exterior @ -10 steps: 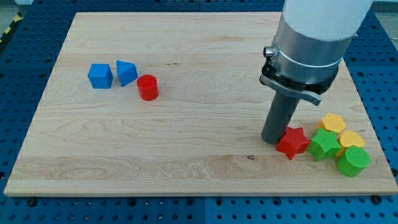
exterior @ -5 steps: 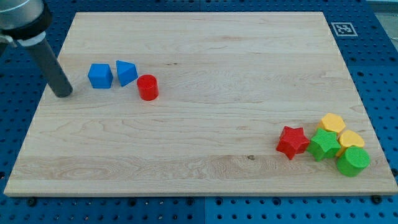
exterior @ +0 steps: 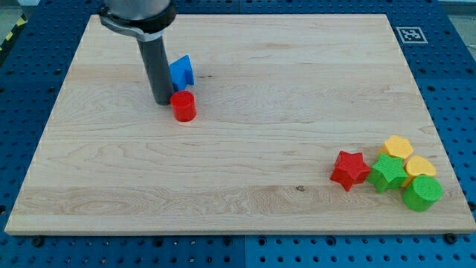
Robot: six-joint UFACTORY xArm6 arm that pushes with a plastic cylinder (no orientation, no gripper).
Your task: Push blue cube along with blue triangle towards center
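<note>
1. We are resting my tip [exterior: 163, 101] on the board [exterior: 245, 186] in its upper left part, just to the view's left of the red cylinder [exterior: 183, 106] and so close that the two look to be touching or nearly so. There are no jaws here to stand apart or together; my tip is a plain rod end and is holding nothing.

2. We are seeing two blue shapes pressed together, jutting out from behind the rod on the view's right and a little toward the view's top of my tip. We are taking them for the blue triangle [exterior: 181, 71] and the blue cube, though the rod is covering part of the cube and the outline is unclear.

3. We are seeing only part of the blue cube. The rest is hidden behind the rod.

4. The centre of the board is lying to the view's right and toward the view's bottom of the blue pieces. Any push should therefore come from the pieces' upper left side, and we are judging that my tip is sitting too low for that line.

5. The red cylinder is standing just below the blue pieces and may get swept along.

6. The red star [exterior: 349, 170] and its green and yellow neighbours are sitting well apart at the lower right.
</note>
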